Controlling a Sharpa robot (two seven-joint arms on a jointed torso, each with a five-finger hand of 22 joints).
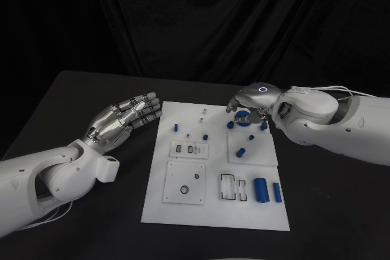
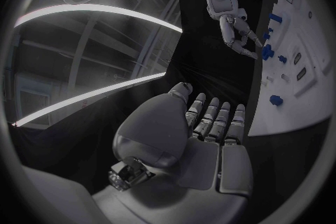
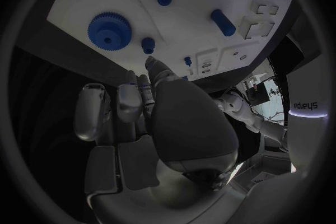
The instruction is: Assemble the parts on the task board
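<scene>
Head view: the white board (image 1: 213, 215) lies mid-table, two blue cylinders (image 1: 261, 190) side by side near its right edge. The left hand (image 1: 122, 120) hovers spread beside its left edge. The right hand (image 1: 248, 105) hangs over a blue gear (image 1: 246, 119). Right wrist view: fingers (image 3: 129, 102) together, holding nothing; one gear (image 3: 108, 30), "sharpa" on the arm.

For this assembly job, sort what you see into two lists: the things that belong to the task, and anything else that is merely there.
Belongs to the job:
- task board
- blue gear
- two large blue cylinders
- small blue pegs
- right hand, over the board's far end
- left hand, open beside the board

Merely there:
- black table
- black curtain
</scene>
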